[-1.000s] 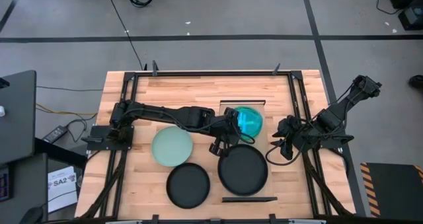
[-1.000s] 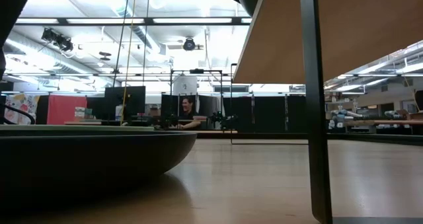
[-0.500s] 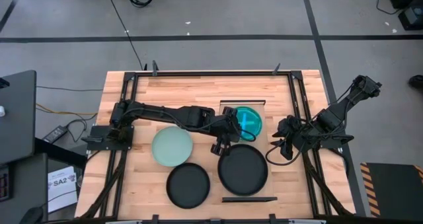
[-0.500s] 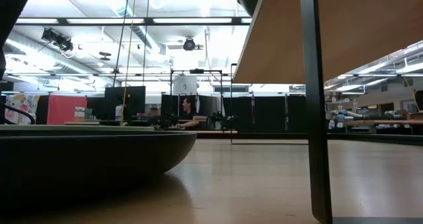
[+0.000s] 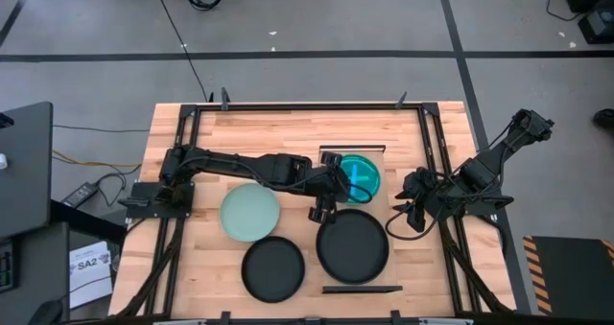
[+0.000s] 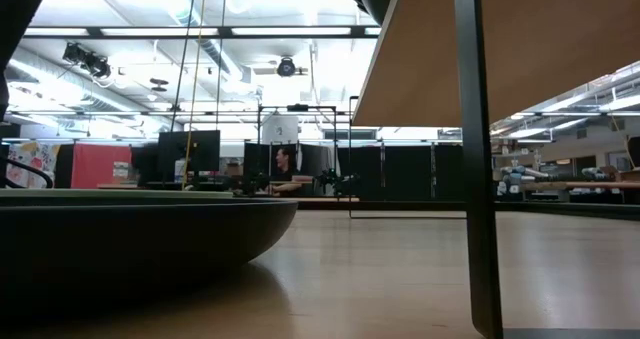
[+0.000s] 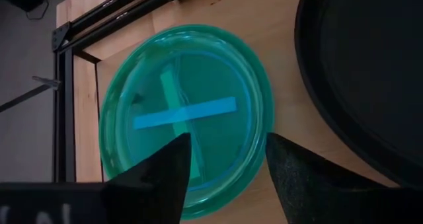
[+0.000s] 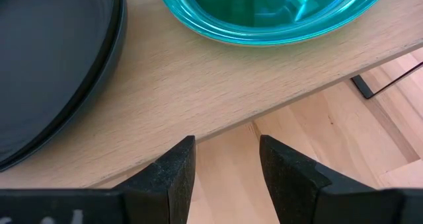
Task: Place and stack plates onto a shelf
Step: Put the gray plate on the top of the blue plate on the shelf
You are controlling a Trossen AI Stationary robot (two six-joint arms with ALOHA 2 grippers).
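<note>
A translucent teal plate lies flat on its base at the far end of the shelf. A large black plate sits on the shelf's near end. My left gripper hovers open at the teal plate's left rim, one finger over the plate and one beside it. My right gripper waits open at the shelf's right edge, with nothing between its fingers.
A pale mint plate and a second black plate lie on the tabletop left of the shelf. Black frame rails run along the table's sides. In the low view a black plate and a shelf leg fill the foreground.
My left gripper has opened and let go of the teal plate. The plate, tipped a second ago, now lies flat on the shelf's far end.
</note>
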